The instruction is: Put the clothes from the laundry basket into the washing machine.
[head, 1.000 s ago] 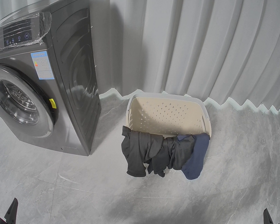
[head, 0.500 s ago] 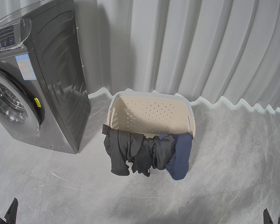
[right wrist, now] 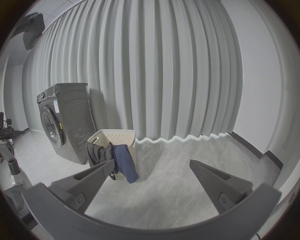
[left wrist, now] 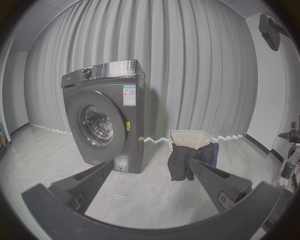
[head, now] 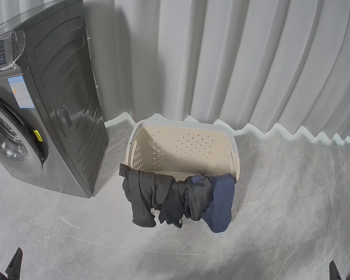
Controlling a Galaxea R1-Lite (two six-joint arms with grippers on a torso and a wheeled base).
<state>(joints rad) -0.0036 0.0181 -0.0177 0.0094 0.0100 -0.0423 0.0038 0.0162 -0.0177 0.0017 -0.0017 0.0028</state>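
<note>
Jaws spread on left gripper [left wrist: 150, 162], right gripper [right wrist: 152, 162], clothes [head: 170, 198] draped over laundry basket [head: 182, 147], washing machine [left wrist: 103, 118] seemingly shut

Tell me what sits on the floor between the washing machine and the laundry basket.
Nothing. In the head view the floor between the washing machine and the laundry basket is bare; the left wrist view agrees.

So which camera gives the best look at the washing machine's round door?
The left wrist view: the door shows whole, almost face-on, and shut. The head view looks down from the side, and its edge cuts the door off. The right wrist view shows it far off, at a steep angle.
</note>
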